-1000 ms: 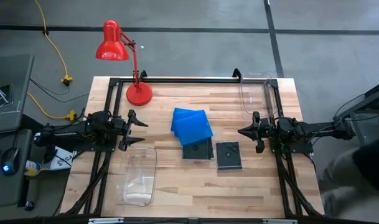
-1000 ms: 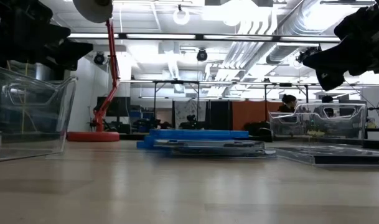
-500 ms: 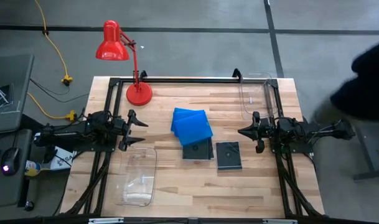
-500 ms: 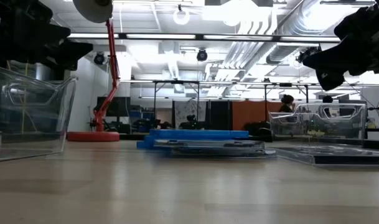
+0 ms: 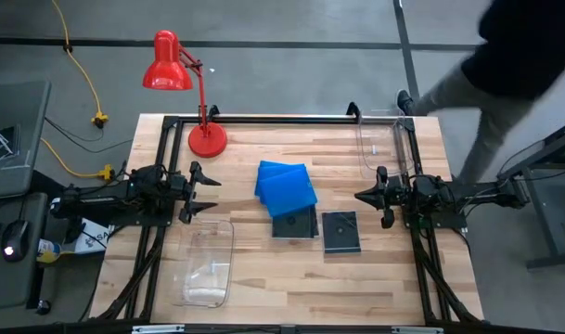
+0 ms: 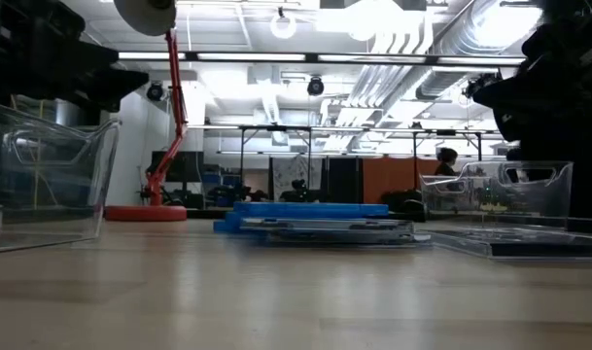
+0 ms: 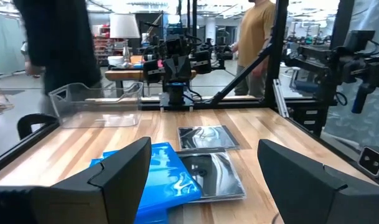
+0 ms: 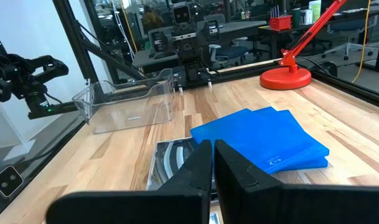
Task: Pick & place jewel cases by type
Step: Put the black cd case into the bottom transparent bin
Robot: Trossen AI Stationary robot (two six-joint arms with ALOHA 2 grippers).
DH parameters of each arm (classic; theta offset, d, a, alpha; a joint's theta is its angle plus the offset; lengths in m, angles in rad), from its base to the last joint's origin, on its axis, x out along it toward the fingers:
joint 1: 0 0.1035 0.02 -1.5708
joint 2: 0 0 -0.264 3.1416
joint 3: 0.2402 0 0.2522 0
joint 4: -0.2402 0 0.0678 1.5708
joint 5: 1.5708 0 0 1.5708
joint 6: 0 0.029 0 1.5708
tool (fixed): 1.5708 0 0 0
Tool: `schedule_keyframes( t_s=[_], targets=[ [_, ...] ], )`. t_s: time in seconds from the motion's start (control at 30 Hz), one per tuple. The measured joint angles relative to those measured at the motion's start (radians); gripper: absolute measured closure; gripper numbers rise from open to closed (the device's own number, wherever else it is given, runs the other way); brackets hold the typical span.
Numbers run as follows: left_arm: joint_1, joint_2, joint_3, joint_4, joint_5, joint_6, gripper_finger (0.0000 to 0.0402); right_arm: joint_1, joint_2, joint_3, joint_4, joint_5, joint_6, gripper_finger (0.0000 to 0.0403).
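Note:
Several bright blue jewel cases [image 5: 285, 185] lie fanned in a stack at the table's middle. The stack's near edge lies over two dark jewel cases [image 5: 294, 224]. A third dark case [image 5: 340, 231] lies flat to their right. My left gripper [image 5: 211, 196] hangs open above the table, left of the stack, pointing level toward it; in the left wrist view its fingers [image 7: 124, 168] stand wide apart. My right gripper [image 5: 359, 197] hangs shut, right of the cases, pointing level at them, with nothing between its fingertips [image 8: 213, 165].
A clear bin [image 5: 206, 263] stands at the near left and another clear bin [image 5: 379, 141] at the far right corner. A red desk lamp [image 5: 185, 88] stands at the far left. A person [image 5: 505, 56] is beside the table's far right corner.
Both arms have kept still. The person beside the table's right edge has walked from its near end to its far right corner.

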Motion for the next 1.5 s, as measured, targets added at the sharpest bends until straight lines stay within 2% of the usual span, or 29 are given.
schedule_keyframes(
  t_s=[0.17,0.37,0.6,0.77,0.97,1.1,1.23,1.43,1.5],
  targets=[
    [0.0,0.0,0.0,0.001,-0.048,0.0,0.011,0.0,0.0,0.0,0.0,0.0,0.0,0.0402],
    [0.0,0.0,0.0,0.018,-0.156,-0.015,0.011,0.0,0.0,0.0,0.0,0.0,0.0,0.0402],
    [0.0,0.0,0.0,0.027,-0.207,-0.011,0.011,0.0,0.0,0.0,0.0,0.0,0.0,0.0402],
    [0.0,0.0,0.0,0.093,-0.214,-0.015,0.011,0.0,0.0,0.0,0.0,0.0,0.0,0.0402],
    [0.0,0.0,0.0,0.229,-0.285,-0.079,0.011,0.0,0.0,0.0,0.0,0.002,0.0,0.0402],
    [0.0,0.0,0.001,0.319,-0.287,-0.079,0.011,0.0,0.0,0.0,0.02,0.072,0.0,0.0402],
    [0.0,0.001,0.003,0.358,-0.327,-0.066,0.011,0.0,0.0,0.0,0.046,0.125,0.0,0.0402],
    [0.0,0.01,0.067,0.344,-0.348,-0.021,0.011,0.0,0.0,0.0,0.06,0.125,0.004,0.0402],
    [0.0,0.015,0.1,0.353,-0.355,0.009,0.011,0.0,0.0,0.0,0.091,0.113,0.061,0.0402]
  ],
)
